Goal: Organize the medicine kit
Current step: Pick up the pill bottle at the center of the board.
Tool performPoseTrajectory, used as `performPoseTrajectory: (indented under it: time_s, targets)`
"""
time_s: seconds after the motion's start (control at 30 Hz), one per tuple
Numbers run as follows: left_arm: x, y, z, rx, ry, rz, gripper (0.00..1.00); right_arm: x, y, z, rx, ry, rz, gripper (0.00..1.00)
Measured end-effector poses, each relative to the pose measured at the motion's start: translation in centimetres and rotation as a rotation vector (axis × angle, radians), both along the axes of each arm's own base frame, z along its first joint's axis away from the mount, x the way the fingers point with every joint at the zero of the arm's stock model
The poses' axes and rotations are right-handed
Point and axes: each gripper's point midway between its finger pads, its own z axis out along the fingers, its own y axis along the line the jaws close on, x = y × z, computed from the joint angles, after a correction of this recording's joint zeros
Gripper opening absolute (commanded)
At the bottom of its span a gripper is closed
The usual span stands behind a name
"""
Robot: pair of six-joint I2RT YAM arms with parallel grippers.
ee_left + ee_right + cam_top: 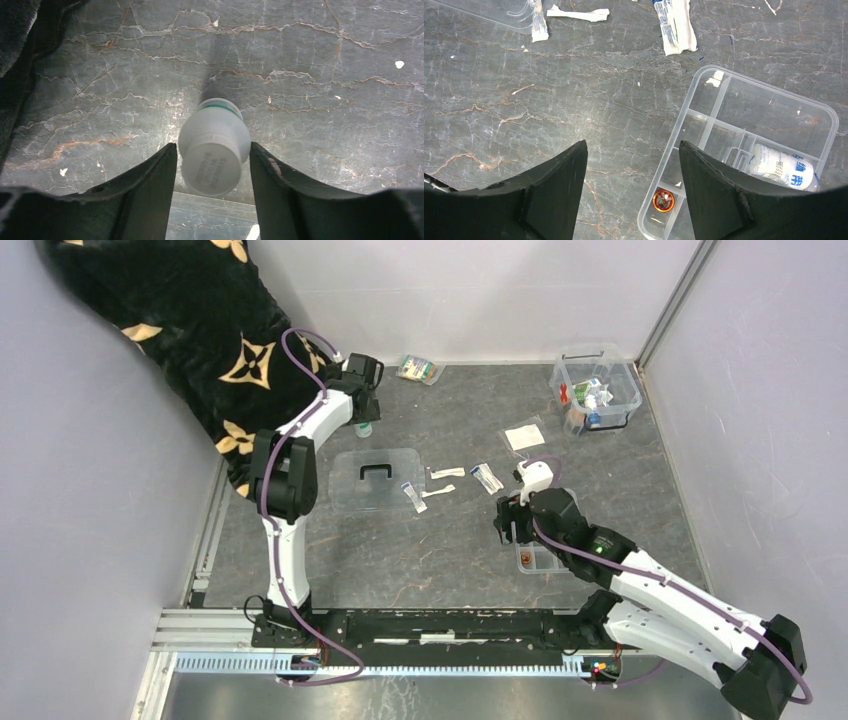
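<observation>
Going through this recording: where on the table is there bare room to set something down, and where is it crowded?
Largest bare patch: near-centre table, bordered by the lid behind and the divided tray to the right. Another lies at the back, between the green pack and the medicine kit. Crowded: the middle band of packets beside the lid.
</observation>
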Motion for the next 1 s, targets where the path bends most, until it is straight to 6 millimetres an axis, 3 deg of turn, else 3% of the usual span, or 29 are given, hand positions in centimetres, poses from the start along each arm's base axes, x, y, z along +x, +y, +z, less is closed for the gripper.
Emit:
performPoseTrajectory:
  time_s: [0.33, 0.57, 0.83, 1.0]
  targets:
    - [0.0, 0.0, -0.2, 0.002, 0.006, -0.002, 0.41, -0.2, -0.4, -0.4, -0.014, 0.009, -0.006, 0.74]
    - [-0.5, -1.0, 0.1, -0.055, 0.015, -0.044, 0.41, -0.4, -0.3, 0.4, 0.027, -0.03, 0.012, 0.77]
    - [-5.9, -5.0, 3.3, -0.25, 0.038, -0.209, 0.4, -0.1, 1.2, 1.8, 0.124, -0.146, 0.082, 0.77]
    - [-10.0, -9.8, 6.2, -0.332, 0.018, -0.362, 0.39, 0.6, 2.6, 3.1, 0.192, -0.265, 0.138, 0.76]
